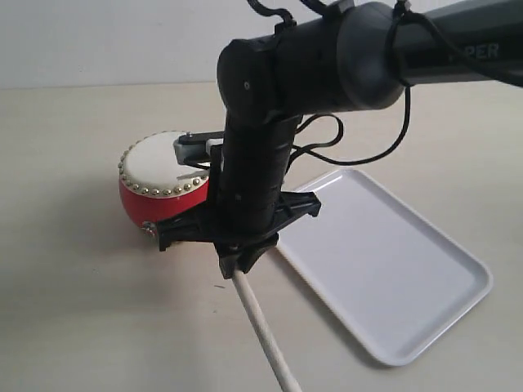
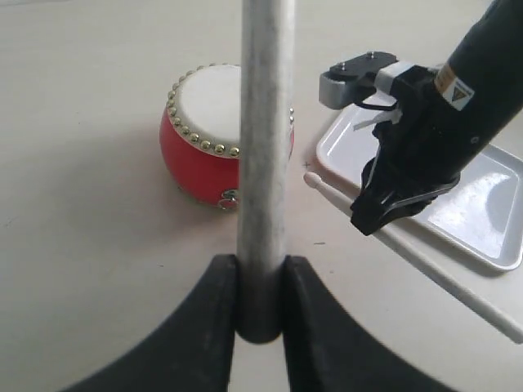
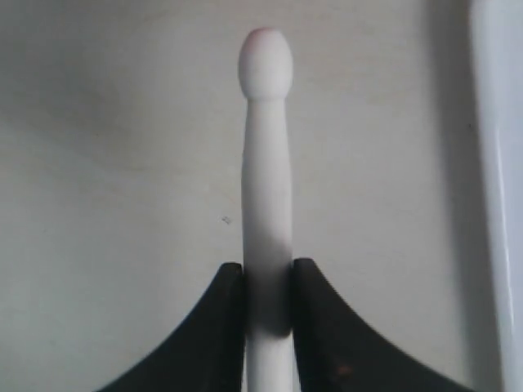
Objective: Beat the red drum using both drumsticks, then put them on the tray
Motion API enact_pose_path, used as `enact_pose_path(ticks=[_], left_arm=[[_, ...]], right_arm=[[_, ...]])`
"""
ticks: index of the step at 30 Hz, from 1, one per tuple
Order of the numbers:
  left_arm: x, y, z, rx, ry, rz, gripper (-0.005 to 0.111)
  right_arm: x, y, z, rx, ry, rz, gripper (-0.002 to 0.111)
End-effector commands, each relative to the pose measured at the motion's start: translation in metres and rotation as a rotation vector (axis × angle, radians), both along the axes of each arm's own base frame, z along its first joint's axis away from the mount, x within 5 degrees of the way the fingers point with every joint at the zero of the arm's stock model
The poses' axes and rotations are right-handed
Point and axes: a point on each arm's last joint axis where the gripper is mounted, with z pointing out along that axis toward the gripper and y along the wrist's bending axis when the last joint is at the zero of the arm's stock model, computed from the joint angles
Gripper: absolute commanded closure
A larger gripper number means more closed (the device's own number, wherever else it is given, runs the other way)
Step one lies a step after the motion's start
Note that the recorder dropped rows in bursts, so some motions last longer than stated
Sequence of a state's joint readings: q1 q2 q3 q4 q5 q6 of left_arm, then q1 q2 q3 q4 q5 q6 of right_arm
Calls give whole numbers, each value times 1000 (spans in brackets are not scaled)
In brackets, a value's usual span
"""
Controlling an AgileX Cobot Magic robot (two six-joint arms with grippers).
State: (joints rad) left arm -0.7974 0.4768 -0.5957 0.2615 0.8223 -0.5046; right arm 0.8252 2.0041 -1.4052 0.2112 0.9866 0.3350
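The red drum (image 1: pixel 155 184) with its cream, brass-studded head stands on the table left of the white tray (image 1: pixel 392 261). My right gripper (image 1: pixel 234 265) points down between drum and tray, shut on a pale drumstick (image 1: pixel 263 327) whose butt runs toward the front edge. In the right wrist view, that gripper (image 3: pixel 268 273) clamps the drumstick (image 3: pixel 266 147), its rounded tip low over bare table. My left gripper (image 2: pixel 261 269) is shut on the butt of the other drumstick (image 2: pixel 263 122), which crosses in front of the drum (image 2: pixel 196 163). The exterior view does not show the left gripper.
The right arm (image 1: pixel 343 57) reaches in from the upper right and hides part of the drumhead. The tray's rim (image 3: pixel 498 163) lies beside the right stick. In the left wrist view the tray (image 2: pixel 490 204) lies behind the right gripper (image 2: pixel 372 216).
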Motion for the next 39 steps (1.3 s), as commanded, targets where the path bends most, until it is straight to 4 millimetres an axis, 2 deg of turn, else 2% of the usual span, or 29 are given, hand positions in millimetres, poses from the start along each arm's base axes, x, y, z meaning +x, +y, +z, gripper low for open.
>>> enact_pose_path(ticks=[1,15,19,27,39], left_arm=[[-1,1,3,-2,-16,-10,107],[-1,1,3,8,-23,-19,107],[-1,1,3,8,-23,-19,107],[-1,0,4,3,-27,-20,107],[-1,0,4,0,-30,-21,107]], right_arm=[[1,-3,-6,18,-61,-38,108],[8,-2,-45,-61,-56,-29,108],[9,-3,-46,-71,-74,-15,107],[10,-3,-46,-66,-82,-15,90],[11,-2,-51,-65,-78,-36,90]])
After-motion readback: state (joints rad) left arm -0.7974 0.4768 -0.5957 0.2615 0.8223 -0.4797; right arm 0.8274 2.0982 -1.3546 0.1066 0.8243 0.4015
